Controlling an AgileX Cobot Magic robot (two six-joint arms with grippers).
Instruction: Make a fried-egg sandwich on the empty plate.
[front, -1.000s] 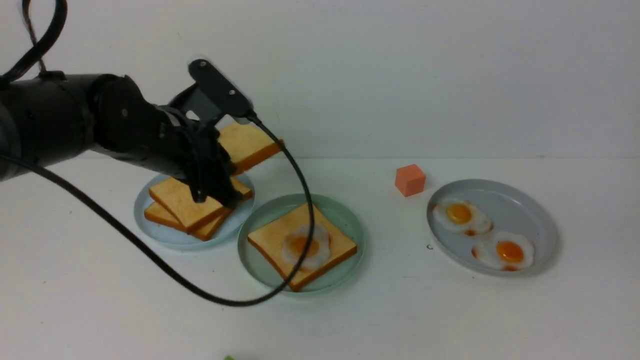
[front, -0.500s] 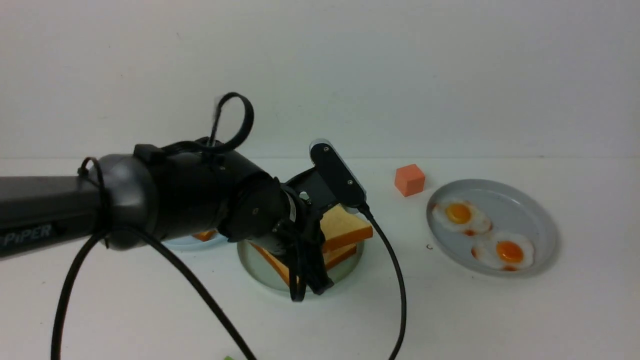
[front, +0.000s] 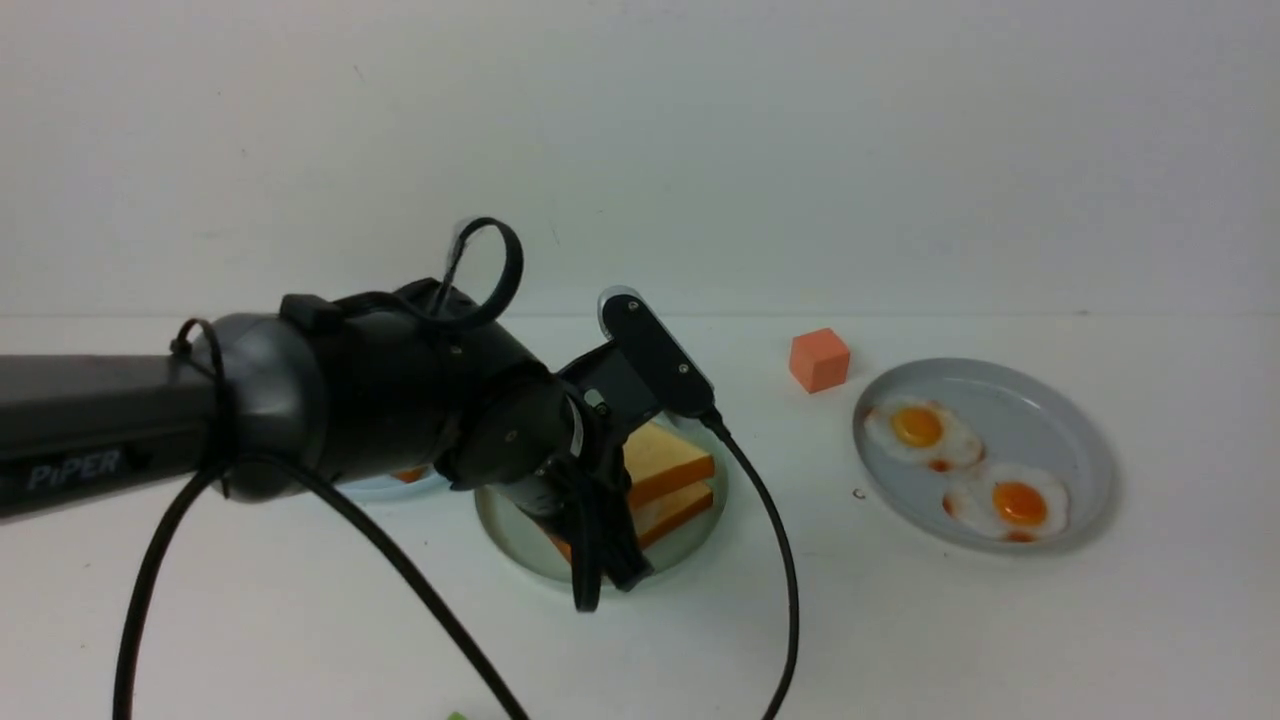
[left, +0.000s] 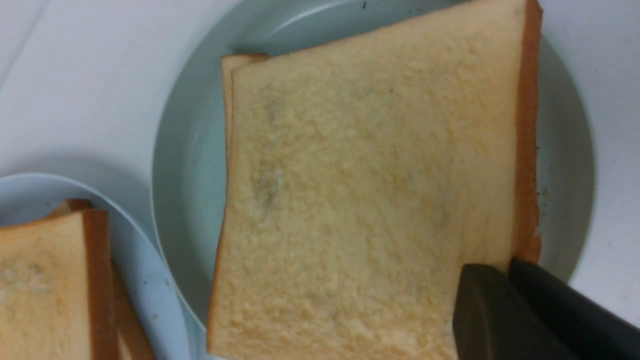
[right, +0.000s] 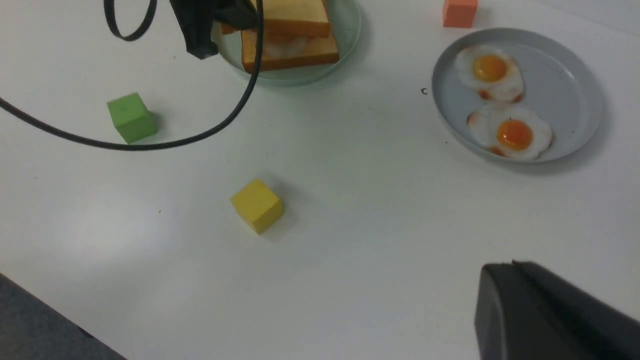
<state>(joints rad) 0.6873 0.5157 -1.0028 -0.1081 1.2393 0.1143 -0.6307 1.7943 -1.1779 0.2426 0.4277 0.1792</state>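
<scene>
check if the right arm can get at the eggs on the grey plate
Probably yes: the eggs lie uncovered on the grey plate, and the left arm is away at the sandwich.

Left arm (front: 380, 410) and trailing cable (front: 772, 560) bar the mint-green plate (front: 512, 545) from the near left. Bare table (front: 800, 610) runs right to the grey plate (front: 1092, 440), with the orange cube (front: 819, 360) at the far side.
</scene>
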